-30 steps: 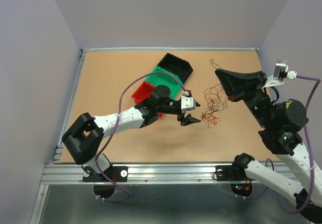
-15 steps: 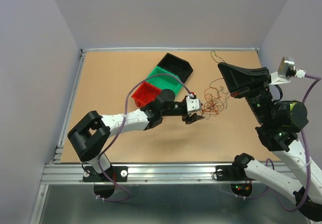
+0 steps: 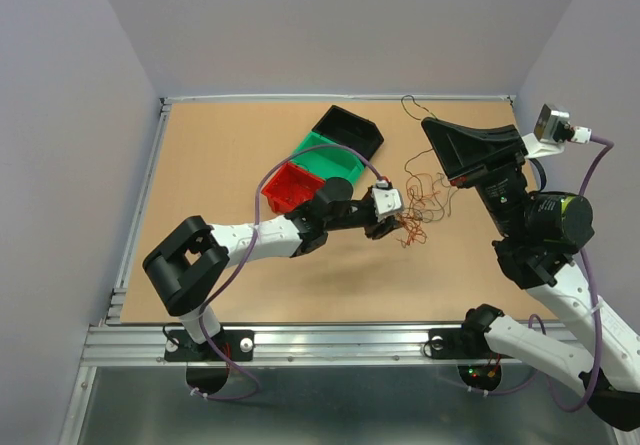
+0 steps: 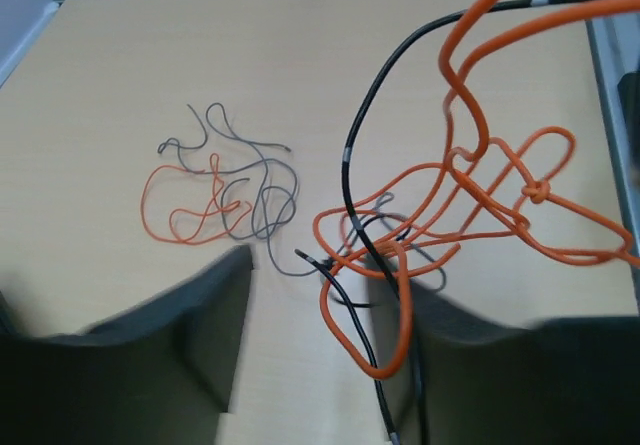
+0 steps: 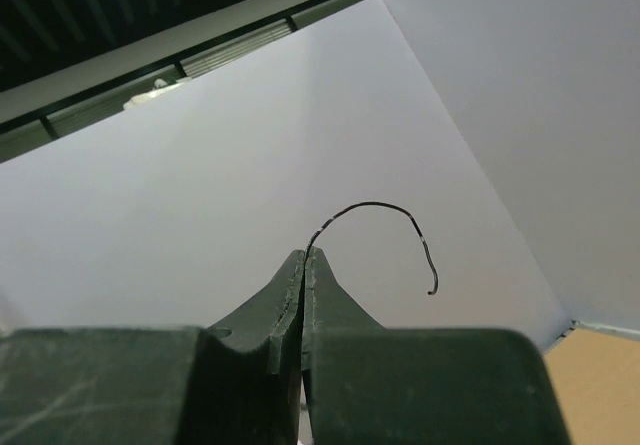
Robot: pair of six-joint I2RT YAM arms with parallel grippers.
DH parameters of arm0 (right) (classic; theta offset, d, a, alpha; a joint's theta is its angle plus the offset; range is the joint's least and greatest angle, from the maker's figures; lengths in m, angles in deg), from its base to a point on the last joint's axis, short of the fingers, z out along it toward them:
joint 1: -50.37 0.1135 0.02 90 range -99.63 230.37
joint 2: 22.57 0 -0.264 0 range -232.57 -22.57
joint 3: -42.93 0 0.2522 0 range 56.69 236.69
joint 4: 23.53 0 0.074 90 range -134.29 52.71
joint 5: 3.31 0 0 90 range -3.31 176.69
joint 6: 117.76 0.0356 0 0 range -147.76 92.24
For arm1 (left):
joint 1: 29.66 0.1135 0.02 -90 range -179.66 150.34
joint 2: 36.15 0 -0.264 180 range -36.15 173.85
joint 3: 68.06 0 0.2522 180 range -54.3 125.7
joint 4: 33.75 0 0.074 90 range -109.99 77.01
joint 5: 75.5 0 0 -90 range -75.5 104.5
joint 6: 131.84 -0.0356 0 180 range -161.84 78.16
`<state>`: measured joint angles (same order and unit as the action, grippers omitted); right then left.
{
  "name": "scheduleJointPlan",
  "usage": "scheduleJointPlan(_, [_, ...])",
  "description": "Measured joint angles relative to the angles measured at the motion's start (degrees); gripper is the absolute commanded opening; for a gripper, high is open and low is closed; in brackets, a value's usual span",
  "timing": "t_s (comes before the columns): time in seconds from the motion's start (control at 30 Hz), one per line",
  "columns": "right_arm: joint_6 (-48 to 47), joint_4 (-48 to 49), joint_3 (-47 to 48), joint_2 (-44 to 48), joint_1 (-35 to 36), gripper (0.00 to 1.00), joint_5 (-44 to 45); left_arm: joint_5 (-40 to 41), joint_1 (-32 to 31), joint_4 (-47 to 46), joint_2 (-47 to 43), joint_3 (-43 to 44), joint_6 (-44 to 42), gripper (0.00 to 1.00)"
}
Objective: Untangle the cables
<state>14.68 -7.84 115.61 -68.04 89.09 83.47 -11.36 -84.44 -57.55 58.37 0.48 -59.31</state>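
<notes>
The cables (image 3: 420,201) are a loose tangle of orange, black and grey wires at mid-table. My left gripper (image 3: 384,227) reaches into the tangle's left edge. In the left wrist view it (image 4: 320,285) stands open, with an orange loop (image 4: 385,365) and a black wire (image 4: 347,165) hanging between the fingers (image 4: 200,335). A small grey and orange bunch (image 4: 220,195) lies flat on the table beyond. My right gripper (image 3: 428,123) is raised above the tangle and shut (image 5: 305,257) on a black wire (image 5: 380,205), whose free end curls past the tips.
A black bin (image 3: 350,131), a green bin (image 3: 322,157) and a red bin (image 3: 288,185) lie together left of the tangle, close behind my left arm. The table's back rail (image 3: 300,97) and side walls bound the work area.
My left gripper has stayed at the tangle's edge and its jaws have narrowed. My right gripper has risen a little, keeping the black wire lifted; the tangle has drifted with it.
</notes>
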Motion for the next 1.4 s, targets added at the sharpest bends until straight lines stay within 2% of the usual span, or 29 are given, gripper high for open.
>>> scheduleJointPlan(0.17, [1.55,2.45,-0.24,-0.52,0.0,0.01,0.5,-0.42,-0.02,-0.83,-0.63,0.0,0.33,0.0])
scheduleJointPlan(0.43, [1.97,3.72,-0.63,-0.26,0.0,0.01,3.13,1.4,-0.02,-1.62,-0.96,0.0,0.55,0.0])
scheduleJointPlan(0.7, [-0.07,4.48,0.35,-0.55,0.0,0.01,10.23,5.2,-0.13,-1.53,1.97,1.25,0.48,0.0])
scheduleJointPlan(0.87, [-2.97,3.96,6.38,-3.19,0.0,0.01,14.03,7.34,-0.13,0.26,9.03,4.02,0.48,0.0])
scheduleJointPlan(1.1, [-9.62,4.59,19.93,-6.38,0.0,0.01,17.9,8.46,-0.13,4.66,13.9,6.82,0.48,0.0])
scheduleJointPlan(1.4, [-13.75,6.01,25.7,-7.04,0.0,0.01,19.21,10.84,-0.22,8.26,16.65,11.8,0.48,0.0])
